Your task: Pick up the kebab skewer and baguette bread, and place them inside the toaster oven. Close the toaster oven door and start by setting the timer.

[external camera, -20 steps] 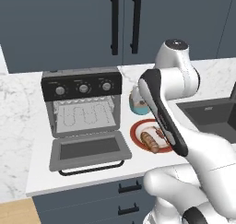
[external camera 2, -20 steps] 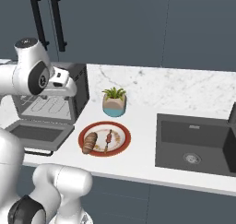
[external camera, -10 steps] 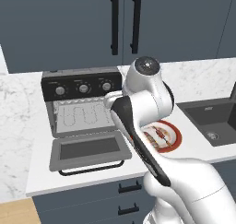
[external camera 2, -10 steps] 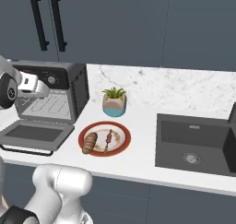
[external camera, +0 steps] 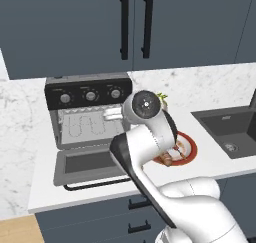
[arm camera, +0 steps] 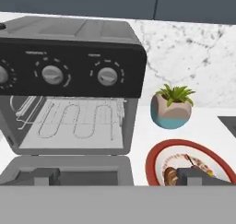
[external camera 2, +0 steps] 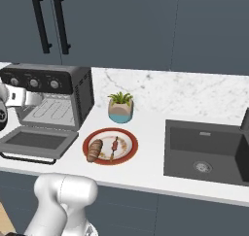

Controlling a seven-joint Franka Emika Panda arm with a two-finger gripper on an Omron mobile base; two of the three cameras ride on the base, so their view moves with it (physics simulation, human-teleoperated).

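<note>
Hand view is looking at the toaster oven point(arm camera: 69, 57), which is sitting on the white marble table point(arm camera: 207, 121) with its toaster oven door point(arm camera: 69, 170) lying dropped open, flat in front of the cavity. A wire rack point(arm camera: 73, 119) is showing inside, with nothing resting on it. The pincer point(arm camera: 117, 176) is standing wide open and gripping nothing, one dark fingertip over the lowered door, the other over the red-rimmed plate point(arm camera: 156, 161).

Right base view is showing that plate point(external camera 2: 110, 146) lying on the table just right of the open door, carrying the baguette bread point(external camera 2: 95, 150) on its left half and the kebab skewer point(external camera 2: 115, 146) beside it near the middle, the two close together but seemingly not touching. A small potted plant point(external camera 2: 120, 107) is standing behind the plate, next to the oven's right wall. A dark sink point(external camera 2: 206, 150) is lying well apart to the right.

Left base view is showing the arm bending in front of the oven's point(external camera: 87, 114) open mouth, partly covering the plate point(external camera: 189, 148)
</note>
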